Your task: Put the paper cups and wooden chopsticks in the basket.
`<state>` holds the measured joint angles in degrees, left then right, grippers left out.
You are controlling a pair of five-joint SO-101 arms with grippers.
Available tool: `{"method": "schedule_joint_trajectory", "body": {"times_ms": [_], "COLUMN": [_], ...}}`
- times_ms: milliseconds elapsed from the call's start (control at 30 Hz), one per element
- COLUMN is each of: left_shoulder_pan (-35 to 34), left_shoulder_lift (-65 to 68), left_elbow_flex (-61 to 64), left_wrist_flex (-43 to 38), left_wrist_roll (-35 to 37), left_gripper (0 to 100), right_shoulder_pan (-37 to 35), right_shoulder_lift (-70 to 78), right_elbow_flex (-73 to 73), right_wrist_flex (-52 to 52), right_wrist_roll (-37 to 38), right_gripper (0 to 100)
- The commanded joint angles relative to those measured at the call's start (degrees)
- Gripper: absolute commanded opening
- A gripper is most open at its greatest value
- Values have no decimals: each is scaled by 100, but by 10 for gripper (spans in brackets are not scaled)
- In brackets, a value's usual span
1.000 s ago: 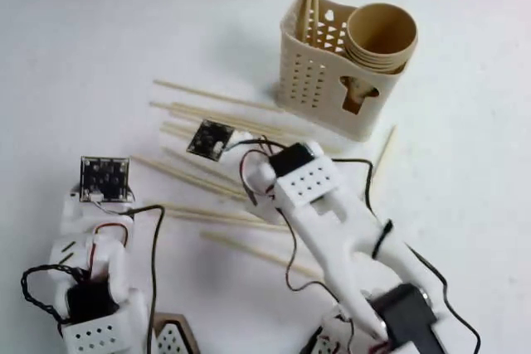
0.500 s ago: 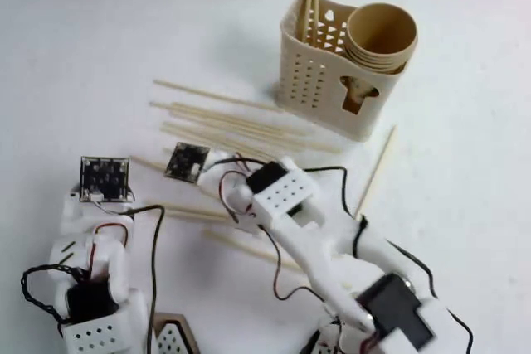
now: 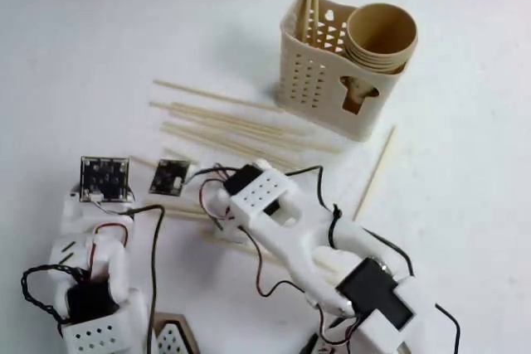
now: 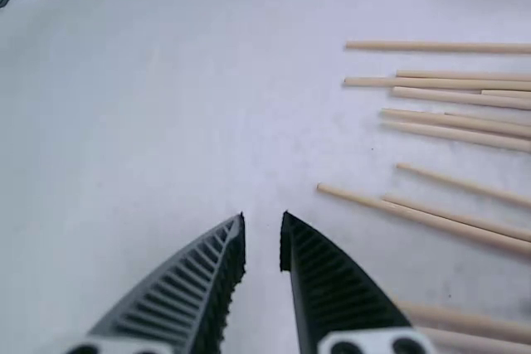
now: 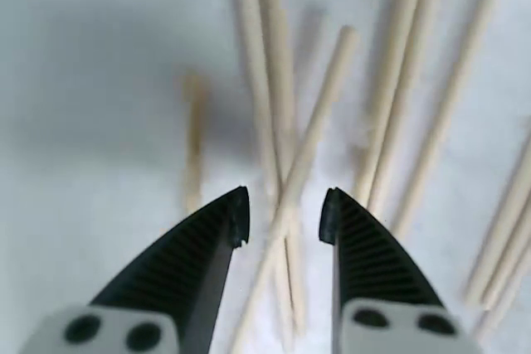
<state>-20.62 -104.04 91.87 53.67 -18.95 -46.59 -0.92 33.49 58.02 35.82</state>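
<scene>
- White table (image 3: 99, 39): basket (image 3: 319, 80) at one o'clock holds paper cups (image 3: 382, 35); loose chopsticks (image 3: 232, 122) lie at its eight o'clock.
- Right gripper (image 5: 282, 213) has swung toward nine o'clock, jaws apart astride one, ready to grasp.
- Left gripper (image 4: 261, 230) unmoved, slightly apart.

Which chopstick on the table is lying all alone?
The slanted chopstick by the basket end holding the paper cups. All the others lie crowded together on the basket's other side.
</scene>
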Motion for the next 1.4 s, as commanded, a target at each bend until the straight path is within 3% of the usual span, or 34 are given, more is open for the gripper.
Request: {"method": "schedule_joint_trajectory", "body": {"times_ms": [0,400,533,733,1367], "left_shoulder_pan": [-66,-66,-66,-66,-66], "left_shoulder_lift": [-66,-66,-66,-66,-66], "left_elbow_flex": [-35,-35,-35,-35,-35], "left_wrist_flex": [-18,-18,-18,-18,-18], "left_wrist_roll": [-70,-70,-70,-70,-70], "left_gripper": [92,92,92,92,92], "right_shoulder_pan": [-110,-92,-92,-48,1279], "right_shoulder_lift": [-4,778,796,699,-1877], "right_elbow_flex": [-123,-316,-343,-352,-334], "right_wrist_flex": [13,-338,-312,-119,716], "right_wrist_roll": [-26,-26,-18,-26,-70], "right_gripper": [149,142,18,19,19]}}
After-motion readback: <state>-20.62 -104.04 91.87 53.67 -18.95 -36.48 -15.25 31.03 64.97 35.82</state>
